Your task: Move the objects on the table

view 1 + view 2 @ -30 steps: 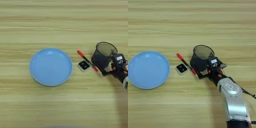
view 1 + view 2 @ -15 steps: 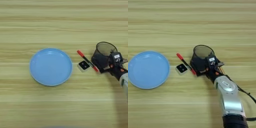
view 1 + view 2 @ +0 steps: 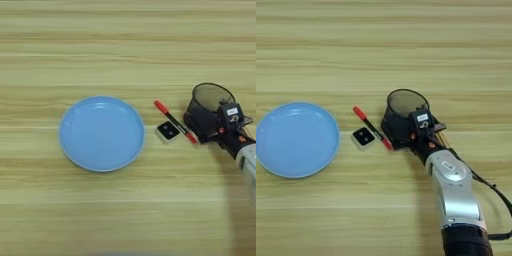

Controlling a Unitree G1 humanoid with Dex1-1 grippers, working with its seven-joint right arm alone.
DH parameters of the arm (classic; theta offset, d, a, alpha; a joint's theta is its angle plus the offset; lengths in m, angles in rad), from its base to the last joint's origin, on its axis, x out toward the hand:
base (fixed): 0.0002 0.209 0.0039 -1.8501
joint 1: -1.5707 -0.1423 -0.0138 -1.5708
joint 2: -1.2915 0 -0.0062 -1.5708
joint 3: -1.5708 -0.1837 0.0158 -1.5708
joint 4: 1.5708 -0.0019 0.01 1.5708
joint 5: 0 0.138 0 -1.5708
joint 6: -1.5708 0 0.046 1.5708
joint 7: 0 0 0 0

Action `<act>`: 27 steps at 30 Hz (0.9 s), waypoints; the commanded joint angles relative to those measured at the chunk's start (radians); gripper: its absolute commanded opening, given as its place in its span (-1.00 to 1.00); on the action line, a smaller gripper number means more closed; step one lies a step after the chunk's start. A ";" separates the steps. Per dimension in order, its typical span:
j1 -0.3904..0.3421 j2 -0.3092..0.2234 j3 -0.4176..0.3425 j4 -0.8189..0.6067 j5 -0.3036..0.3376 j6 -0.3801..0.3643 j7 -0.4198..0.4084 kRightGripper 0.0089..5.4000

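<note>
Nothing but my arm has crept closer; I see the tool (image 3: pixel 417 131) open at the mesh cup's (image 3: pixel 403 116) near wall, right of the marker pen (image 3: pixel 372 128) and block (image 3: pixel 362 137), mid-desk (image 3: pixel 381 50).

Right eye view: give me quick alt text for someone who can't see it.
The right gripper is against a black mesh pen cup on a wood table. Left of the cup lie a red-capped marker pen, a small white block and an empty blue plate.

A round blue plate (image 3: pixel 102 133) lies flat, upright.
</note>
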 commanded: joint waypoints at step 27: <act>-0.134 0.038 0.153 -0.293 -0.032 0.078 0.004 0.82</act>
